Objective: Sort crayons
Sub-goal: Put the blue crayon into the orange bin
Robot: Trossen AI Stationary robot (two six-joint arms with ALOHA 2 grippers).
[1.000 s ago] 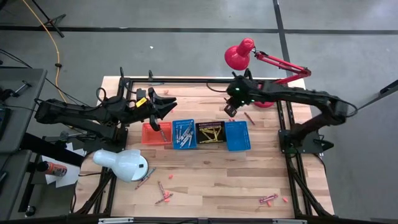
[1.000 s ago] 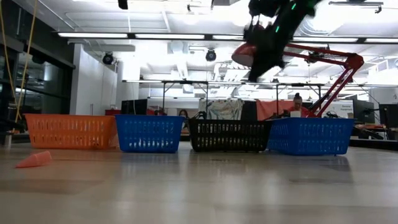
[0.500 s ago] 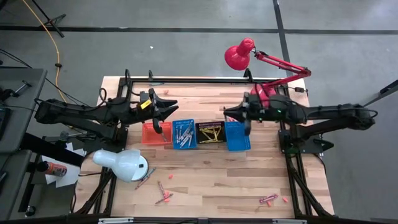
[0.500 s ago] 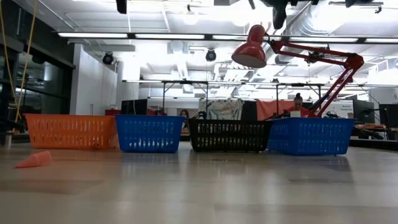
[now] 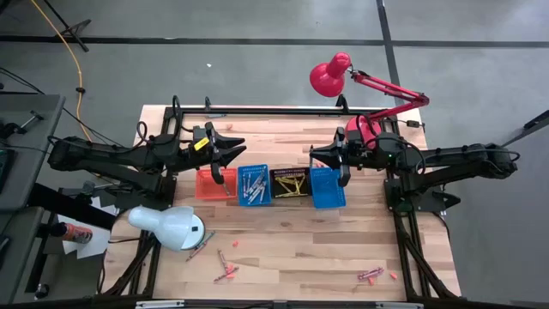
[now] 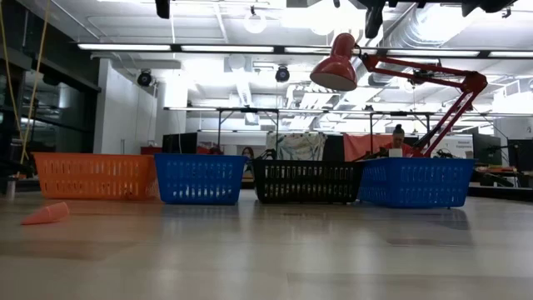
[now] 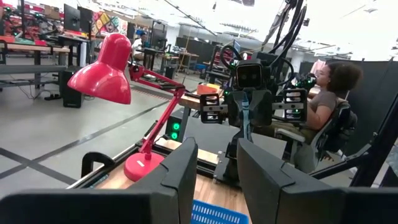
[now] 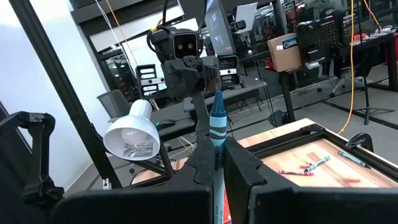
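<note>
Four mesh baskets stand in a row mid-table: orange (image 5: 214,183), blue (image 5: 254,184) with grey crayons in it, black (image 5: 292,182) with yellow crayons in it, and blue (image 5: 328,187). My right gripper (image 5: 316,157) is high above the far left corner of the right blue basket, shut on a blue crayon (image 8: 217,118). My left gripper (image 5: 230,150) is open and empty (image 7: 213,168), above the far edge of the orange basket. Loose crayons (image 5: 227,266) lie on the table near the front edge. My right gripper pinches the blue crayon's shaft (image 8: 216,155) between its two fingers. The crayon stands upright, across the fingers, and its pointed end (image 8: 217,96) sticks up above them. The fingers are about level and point toward the table's left. The crayon is lifted clear of table and baskets.
A white lamp head (image 5: 167,227) lies at the front left. A red desk lamp (image 5: 330,75) stands at the far right. More loose crayons (image 5: 371,275) lie at the front right and beside the white lamp (image 5: 199,247). A person sits beyond the table (image 7: 329,93).
My right gripper has risen out of the low view and gone a little toward the near edge, to above the right blue basket's far left corner. Its arm has swung round so that the wrist now lies level and points left. My left gripper has kept still.
</note>
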